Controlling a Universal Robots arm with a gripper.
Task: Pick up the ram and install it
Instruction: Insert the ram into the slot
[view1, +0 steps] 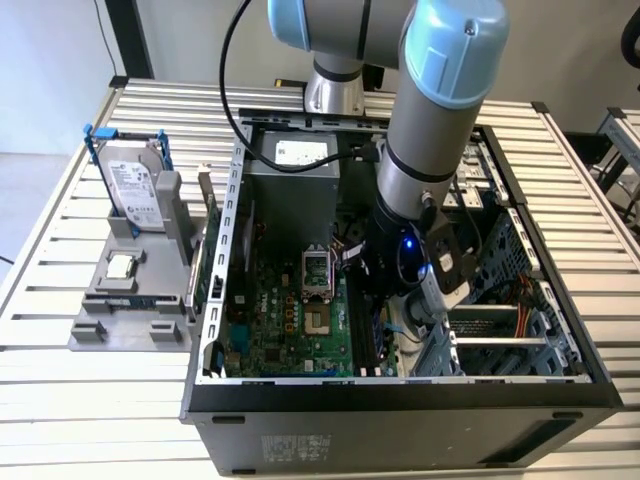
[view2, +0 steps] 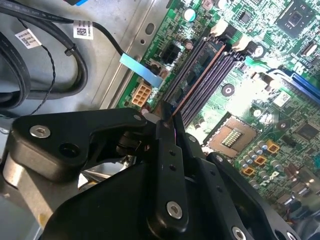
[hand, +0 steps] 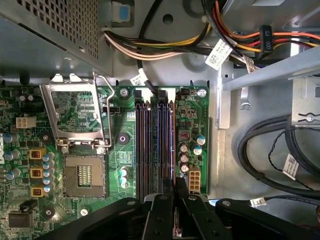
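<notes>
Fingers (hand: 161, 210) of the gripper (hand: 175, 200) we see clamped on the ram (view2: 197, 82), which stands edge-on in a motherboard slot (hand: 144, 145), beside the processor socket (hand: 85, 175).

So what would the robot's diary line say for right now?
gripper: shut on ram | long thin dark ram: edge-on over long black motherboard slots | place: inside open computer case

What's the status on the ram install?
Gripper shut on the ram, low inside the case. Ram edge-on over the slots, seating not confirmed. No obstruction seen.
</notes>
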